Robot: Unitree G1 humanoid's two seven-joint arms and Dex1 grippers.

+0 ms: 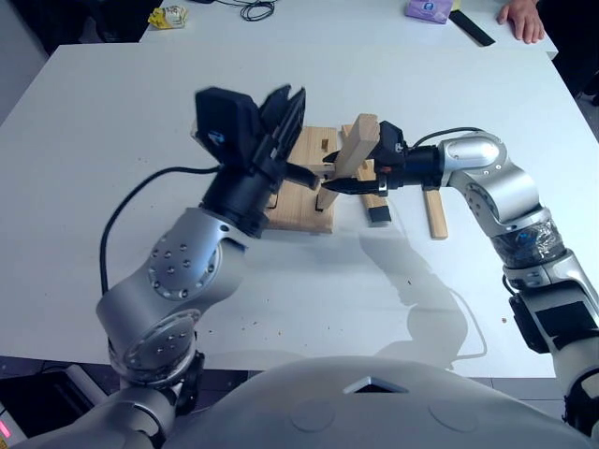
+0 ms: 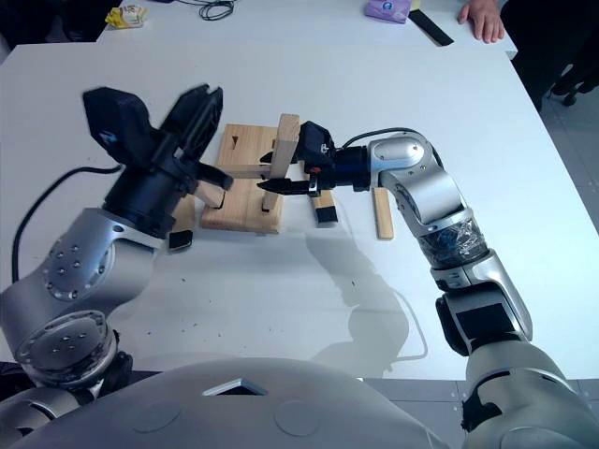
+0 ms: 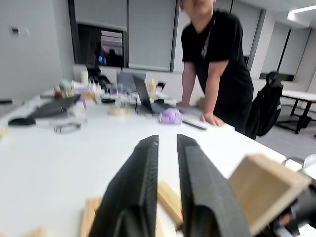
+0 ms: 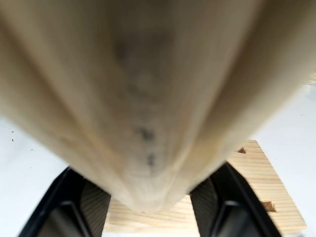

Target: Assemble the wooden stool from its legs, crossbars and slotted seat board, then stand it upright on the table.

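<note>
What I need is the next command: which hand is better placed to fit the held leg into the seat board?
Right. The right hand grips the leg at the edge of the seat board; the left hand is empty and points up, away from the board.

Nothing can be read with certainty. A small blue mark sits on the black camera housing (image 1: 223,126) at the wrist behind the left gripper (image 1: 291,96), but its shape is too small to make out as letters. The yellow packet (image 1: 170,15) at the far left and the purple pack (image 1: 429,9) at the far right both carry print too small to tell. The wooden leg (image 1: 358,140) clamped in the right gripper (image 1: 339,185) bears only dark smudges in the grain.
</note>
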